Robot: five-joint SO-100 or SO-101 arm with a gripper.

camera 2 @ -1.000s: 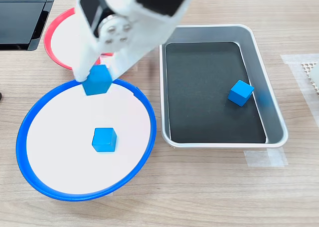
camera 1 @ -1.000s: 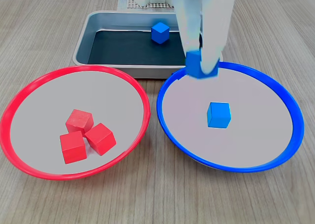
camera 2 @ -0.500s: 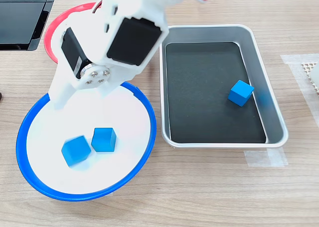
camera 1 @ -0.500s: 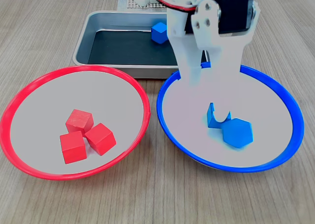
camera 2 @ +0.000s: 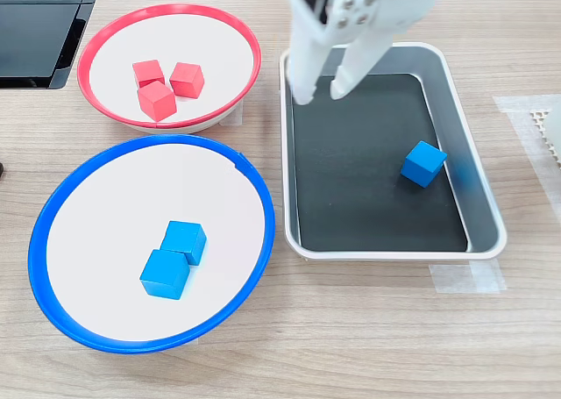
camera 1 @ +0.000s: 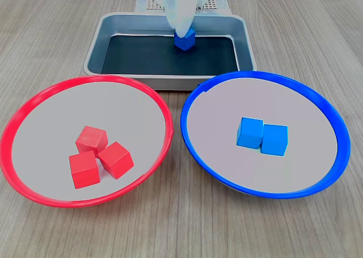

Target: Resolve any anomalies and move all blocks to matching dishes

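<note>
On the pale wood-grain table (camera 2: pixel 368 329), the silver tray (camera 2: pixel 480 188) is the landmark. The jaws (camera 2: pixel 323 92) hang open and empty over its black floor; 1 blue block (camera 2: pixel 423 163) lies there. Beside it, the blue dish (camera 2: pixel 53 215) holds 2 blue blocks (camera 2: pixel 175 259); the red dish (camera 2: pixel 114 31) holds 3 red blocks (camera 2: pixel 162 85). A dark object (camera 2: pixel 35 31), perhaps a monitor, sits beyond.

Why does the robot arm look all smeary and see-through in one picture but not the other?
In the first exterior view the gripper is a pale motion-blurred streak above the tray; in the second exterior view it looks sharp, fingers apart.
</note>
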